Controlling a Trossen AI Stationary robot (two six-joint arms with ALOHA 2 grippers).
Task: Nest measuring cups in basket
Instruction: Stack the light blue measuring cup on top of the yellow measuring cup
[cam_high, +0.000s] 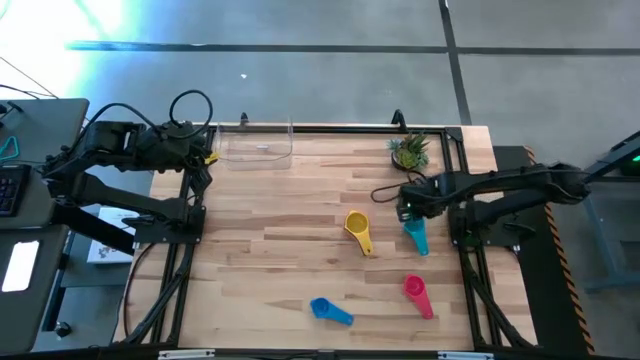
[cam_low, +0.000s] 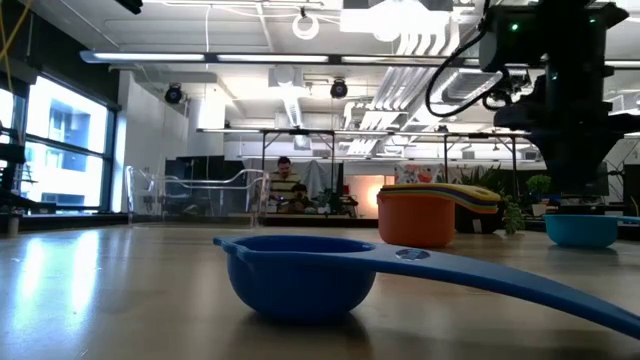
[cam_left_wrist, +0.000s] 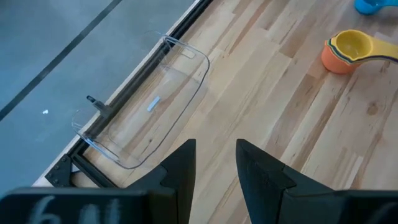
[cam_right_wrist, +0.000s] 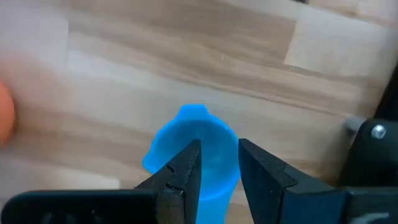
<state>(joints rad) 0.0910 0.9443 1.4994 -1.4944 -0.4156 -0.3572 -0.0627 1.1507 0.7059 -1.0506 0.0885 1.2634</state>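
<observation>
The basket (cam_high: 256, 145) sits with nothing in it at the far left edge of the worktop (cam_high: 280, 260), so the nesting there is not begun, though a yellow-topped stack (cam_high: 357, 228) already stands mid-worktop. The right tool (cam_high: 411, 213), fingers narrowly parted and gripping nothing, hovers over the teal cup (cam_high: 416, 237), while the blue cup (cam_high: 330, 311) and pink cup (cam_high: 418, 295) lie loose nearer the front. The left tool (cam_left_wrist: 215, 163), fingers also slightly apart and bare, waits near the basket.
</observation>
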